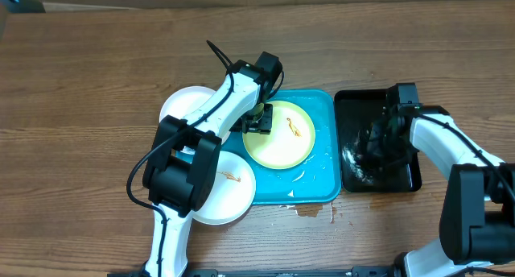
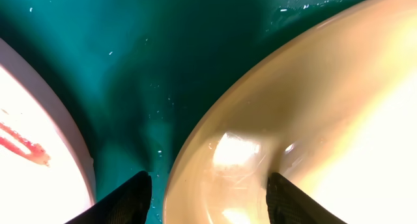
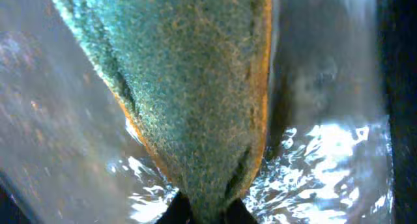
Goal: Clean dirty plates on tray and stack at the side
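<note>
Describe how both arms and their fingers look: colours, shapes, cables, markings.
Both match: the left arm and right arm have white tubular links between bulky black joint housings. A thin black cable loops off the left wrist. The left fingers are flat and black. No markings show.

The rim of the plate (image 2: 313, 100) lying in the tray (image 1: 323, 174) sits between the left gripper (image 2: 210, 199) fingers, a second plate (image 2: 32, 113) lies beyond the outer finger, and the sponge (image 3: 189, 87) stands clamped between the right gripper (image 1: 378, 145) fingers, in the side tray (image 1: 407, 177).
</note>
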Available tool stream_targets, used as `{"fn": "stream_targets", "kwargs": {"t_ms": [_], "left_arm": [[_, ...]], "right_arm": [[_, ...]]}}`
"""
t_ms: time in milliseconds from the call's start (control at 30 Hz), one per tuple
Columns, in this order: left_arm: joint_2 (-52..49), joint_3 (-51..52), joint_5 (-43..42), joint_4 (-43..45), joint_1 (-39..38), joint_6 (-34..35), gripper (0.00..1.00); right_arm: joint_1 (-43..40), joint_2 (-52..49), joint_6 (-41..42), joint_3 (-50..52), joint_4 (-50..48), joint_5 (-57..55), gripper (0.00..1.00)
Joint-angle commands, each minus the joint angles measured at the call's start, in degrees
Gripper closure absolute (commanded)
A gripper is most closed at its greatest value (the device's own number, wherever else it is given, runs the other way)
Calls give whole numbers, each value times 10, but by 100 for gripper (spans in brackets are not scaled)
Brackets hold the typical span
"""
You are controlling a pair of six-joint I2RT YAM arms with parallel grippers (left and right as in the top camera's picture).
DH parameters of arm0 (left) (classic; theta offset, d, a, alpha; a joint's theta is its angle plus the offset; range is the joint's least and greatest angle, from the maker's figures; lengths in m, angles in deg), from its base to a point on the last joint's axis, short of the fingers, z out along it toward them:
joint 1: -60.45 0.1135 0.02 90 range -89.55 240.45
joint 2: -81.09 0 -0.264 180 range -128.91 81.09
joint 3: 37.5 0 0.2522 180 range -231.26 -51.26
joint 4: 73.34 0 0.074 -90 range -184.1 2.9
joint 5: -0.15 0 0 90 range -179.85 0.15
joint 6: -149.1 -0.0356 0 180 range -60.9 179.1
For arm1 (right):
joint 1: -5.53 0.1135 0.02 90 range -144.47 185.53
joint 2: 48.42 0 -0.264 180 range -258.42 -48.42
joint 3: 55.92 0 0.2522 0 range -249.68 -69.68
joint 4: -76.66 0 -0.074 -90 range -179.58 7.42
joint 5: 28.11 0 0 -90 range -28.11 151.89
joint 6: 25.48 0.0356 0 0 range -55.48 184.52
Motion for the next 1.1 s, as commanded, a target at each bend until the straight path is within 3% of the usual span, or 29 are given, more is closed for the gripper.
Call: {"fn": "stream_targets", "kwargs": {"t_ms": [0, 133, 200, 767, 800, 833, 867, 900, 933, 1033, 1067], "left_arm": [[-7, -9, -7, 2, 1, -1, 41], [-7, -9, -7, 2, 1, -1, 40], [-7, -9, -7, 2, 1, -1, 39], [-7, -9, -7, 2, 1, -1, 37], [-7, -9, -7, 2, 1, -1, 37], [-7, -9, -7, 2, 1, -1, 37], [-7, -9, -7, 2, 1, -1, 37], [-7, -9, -7, 2, 1, -1, 37], [-7, -9, -7, 2, 1, -1, 37], [-7, -9, -7, 3, 1, -1, 37], [-7, -9, -7, 2, 1, -1, 37]], "right_arm": [[-1, -1, -13, -44, 20, -1, 47], [-1, -1, -43, -61, 19, -6, 19], [-2, -1, -43, -60, 2, -24, 14], [-2, -27, -43, -12, -117, -48, 14], [-2, -29, -43, -12, -123, -48, 20], [-2, -30, -44, -12, -129, -48, 40], [-2, -30, -43, -12, -137, -48, 77], [-2, -30, -43, -13, -145, -48, 95], [-2, -30, -43, -13, -154, -45, 96], [-2, -30, -43, -13, -169, -41, 93], [-2, -30, -43, -13, -170, -41, 56]]}}
